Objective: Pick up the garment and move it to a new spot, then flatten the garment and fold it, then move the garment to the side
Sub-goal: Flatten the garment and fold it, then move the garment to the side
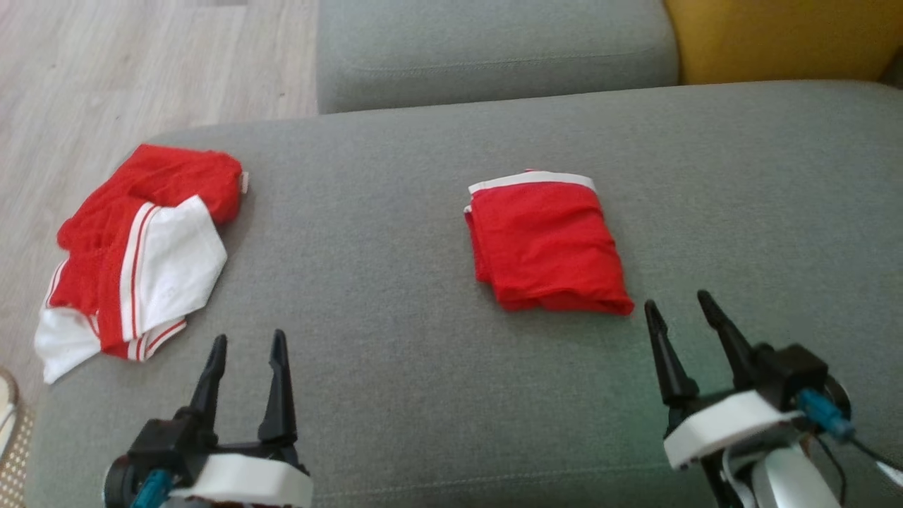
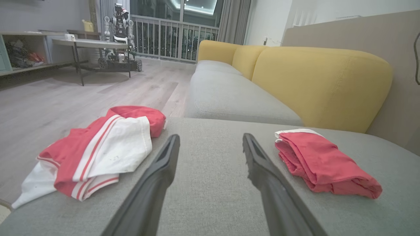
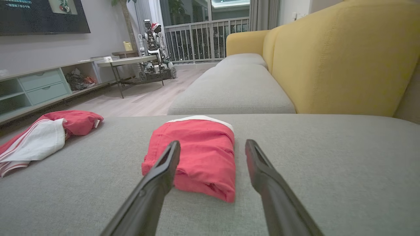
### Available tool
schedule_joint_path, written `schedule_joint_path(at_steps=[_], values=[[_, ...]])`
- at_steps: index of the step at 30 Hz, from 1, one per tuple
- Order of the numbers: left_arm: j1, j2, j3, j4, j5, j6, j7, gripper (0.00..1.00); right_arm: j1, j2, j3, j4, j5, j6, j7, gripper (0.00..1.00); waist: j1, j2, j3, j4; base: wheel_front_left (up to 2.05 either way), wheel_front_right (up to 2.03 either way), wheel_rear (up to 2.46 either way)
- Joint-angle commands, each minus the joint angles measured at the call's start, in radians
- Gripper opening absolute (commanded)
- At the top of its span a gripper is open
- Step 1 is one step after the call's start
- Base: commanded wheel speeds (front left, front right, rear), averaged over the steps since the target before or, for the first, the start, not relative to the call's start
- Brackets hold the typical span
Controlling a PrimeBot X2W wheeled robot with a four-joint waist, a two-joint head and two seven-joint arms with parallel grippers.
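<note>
Our left end effector [image 1: 249, 337] and right end effector [image 1: 676, 300] both have their fingers spread apart, gripping nothing. The folded red garment [image 1: 547, 243] lies on the grey sofa cushion [image 1: 395, 212] just ahead of the right end effector and slightly to its left, clear of the fingertips. A crumpled red-and-white garment [image 1: 134, 254] sits ahead and left of the left end effector, at the cushion's edge. Far beyond, we see another robot [image 2: 119, 23] by a low table [image 3: 128, 60].
</note>
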State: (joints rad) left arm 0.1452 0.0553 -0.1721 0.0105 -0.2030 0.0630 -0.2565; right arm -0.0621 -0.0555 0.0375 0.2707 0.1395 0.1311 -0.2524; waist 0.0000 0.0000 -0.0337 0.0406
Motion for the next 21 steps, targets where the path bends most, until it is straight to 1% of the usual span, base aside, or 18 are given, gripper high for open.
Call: schedule_joint_path(at_steps=[1,4,6,13,21], values=[[-0.02,-0.003,0.047,-0.046,0.015,-0.01,-0.005,1.0,-0.006,0.005,0.025,-0.049,-0.007,0.0,-0.009,1.0,0.0,0.0,-0.01,-0.012,0.0,0.0,0.0],[-0.004,-0.003,0.057,-0.041,0.035,-0.02,-0.005,1.0,0.029,0.005,0.043,-0.05,-0.03,0.0,-0.009,1.0,0.0,0.0,-0.022,-0.022,0.0,0.0,0.0],[0.0,-0.003,0.064,-0.03,0.061,-0.017,-0.005,1.0,0.042,0.005,0.059,-0.049,-0.033,0.0,-0.009,1.0,0.0,0.0,-0.028,-0.026,0.0,0.0,0.0],[0.002,-0.004,0.079,0.0,0.108,-0.002,-0.005,1.0,0.054,0.005,0.085,-0.048,-0.005,0.0,-0.009,1.0,0.0,0.0,-0.038,-0.032,0.0,0.0,0.0],[0.004,-0.004,0.076,0.021,0.126,-0.003,-0.005,1.0,0.062,0.005,0.088,-0.045,0.012,0.0,-0.009,1.0,0.0,0.0,-0.055,-0.023,0.0,0.0,0.0]])
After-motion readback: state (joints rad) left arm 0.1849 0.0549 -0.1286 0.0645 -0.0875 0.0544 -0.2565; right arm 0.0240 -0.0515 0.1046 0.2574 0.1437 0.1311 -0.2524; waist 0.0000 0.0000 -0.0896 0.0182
